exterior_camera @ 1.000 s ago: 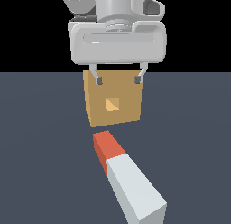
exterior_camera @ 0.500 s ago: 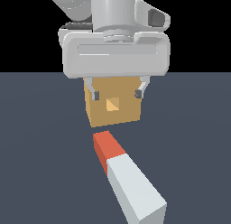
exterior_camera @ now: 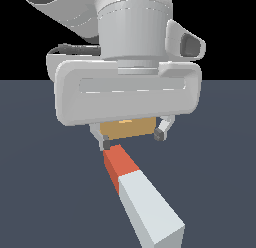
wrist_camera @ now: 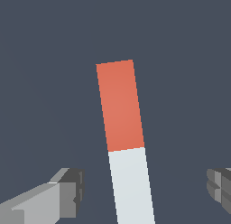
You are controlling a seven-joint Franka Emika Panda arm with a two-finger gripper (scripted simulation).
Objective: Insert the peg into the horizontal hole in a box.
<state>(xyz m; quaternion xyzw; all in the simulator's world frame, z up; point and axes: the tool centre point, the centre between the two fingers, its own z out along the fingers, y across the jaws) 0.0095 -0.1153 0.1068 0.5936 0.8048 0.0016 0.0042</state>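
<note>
My gripper (exterior_camera: 132, 138): spread wide, holding nothing; in the wrist view one finger (wrist_camera: 54, 198) stands on each side of the peg with bare floor between pad and bar on both sides.

Peg (exterior_camera: 142, 197): flat on the dark floor (exterior_camera: 220, 157), red-orange end towards the box, pale grey part running towards the exterior camera; it lies slightly askew to the line between my fingertips.

Box (exterior_camera: 126, 128): beyond the red end, mostly hidden behind my hand in the exterior view; only a tan strip shows. Its edge also shows in the wrist view, apart from the peg's tip.

Hole: hidden from both views but for a sliver of its lower edge in the exterior one, so I cannot check its line with the peg.

Risk, skew: if I close without turning to match the bar, I judge the pads will meet its corners, twist it or push it sideways.

Risk, grip point: closing near the colour join rather than further along the grey leaves a long tail to sag and tilt the tip off the hole.

Risk, descent: coming down off-centre could land a fingertip on the peg's top.

Open room: bare floor on both sides of the peg; the box is the only obstacle ahead.
</note>
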